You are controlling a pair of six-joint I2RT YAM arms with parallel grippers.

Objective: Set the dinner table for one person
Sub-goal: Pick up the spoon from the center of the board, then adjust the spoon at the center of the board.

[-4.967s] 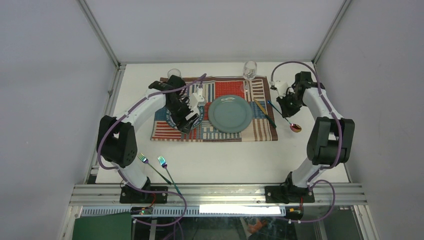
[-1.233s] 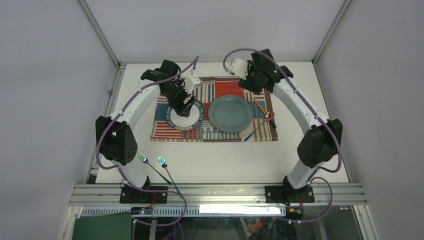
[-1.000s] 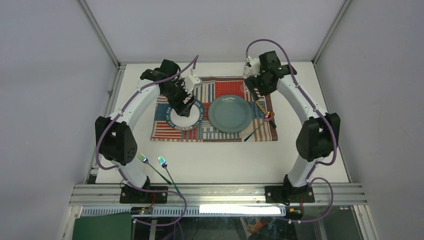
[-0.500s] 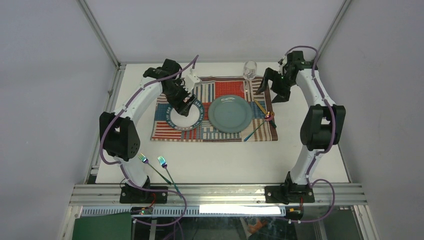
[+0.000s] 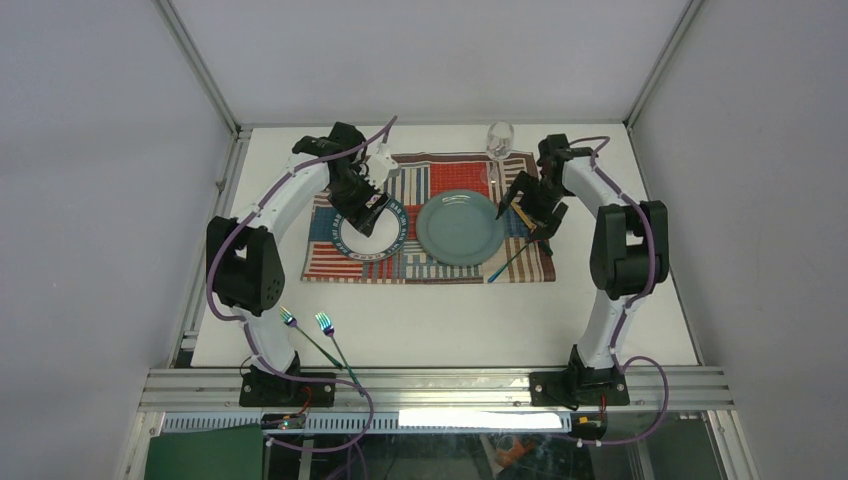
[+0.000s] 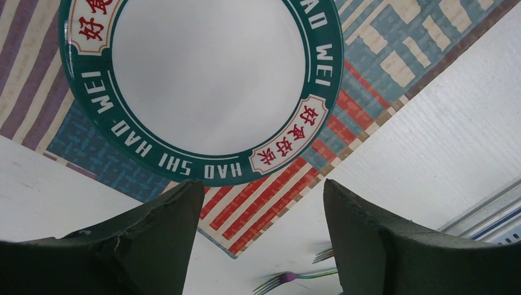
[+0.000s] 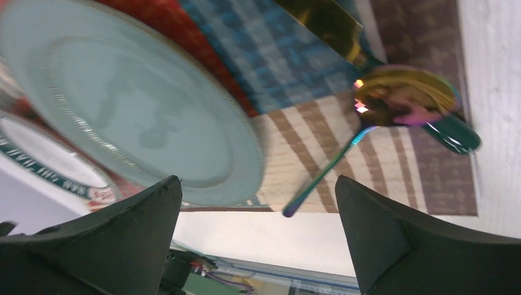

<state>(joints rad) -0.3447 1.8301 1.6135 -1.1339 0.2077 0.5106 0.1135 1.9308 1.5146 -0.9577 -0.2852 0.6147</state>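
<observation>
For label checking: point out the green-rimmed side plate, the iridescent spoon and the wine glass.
green-rimmed side plate (image 6: 203, 80), left wrist view, bare white centre.
iridescent spoon (image 7: 402, 97), right wrist view, bowl.
wine glass (image 5: 499, 135), top external view, bowl.

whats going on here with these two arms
A place is being set on the white tabletop. The left claw hovers open above a white plate with a green lettered rim on the striped patchwork placemat. The right claw, open, hangs over an iridescent spoon and gold knife beside the grey-green plate. Two iridescent forks lie off the mat.
</observation>
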